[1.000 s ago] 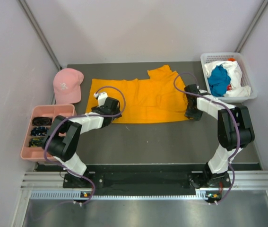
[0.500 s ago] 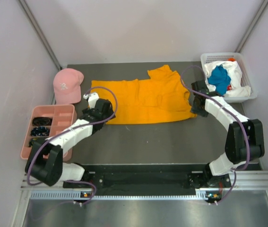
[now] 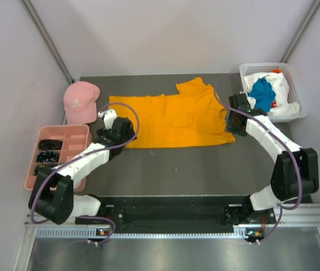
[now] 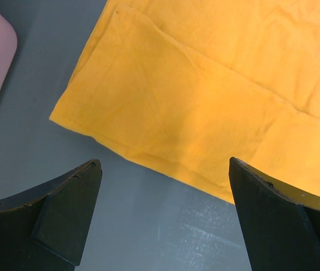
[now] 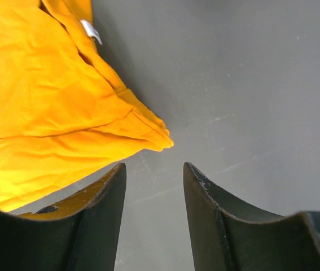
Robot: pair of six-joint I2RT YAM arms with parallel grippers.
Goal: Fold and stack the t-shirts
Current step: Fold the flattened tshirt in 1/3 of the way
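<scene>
1. The left gripper (image 4: 163,162) hangs wide open above the near-left corner of the orange-yellow t-shirt (image 3: 171,121), which lies mid-table.
2. The right gripper (image 5: 154,165), its gap narrower, hovers at that t-shirt's near-right corner.
3. A teal-blue t-shirt (image 3: 260,95) and a white t-shirt (image 3: 282,84) sit bundled in the basket (image 3: 261,66), far right.

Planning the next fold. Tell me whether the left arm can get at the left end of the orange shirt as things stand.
Probably yes. The left end effector hangs open just by a corner of the orange shirt at that end, with nothing lying between them.
</scene>
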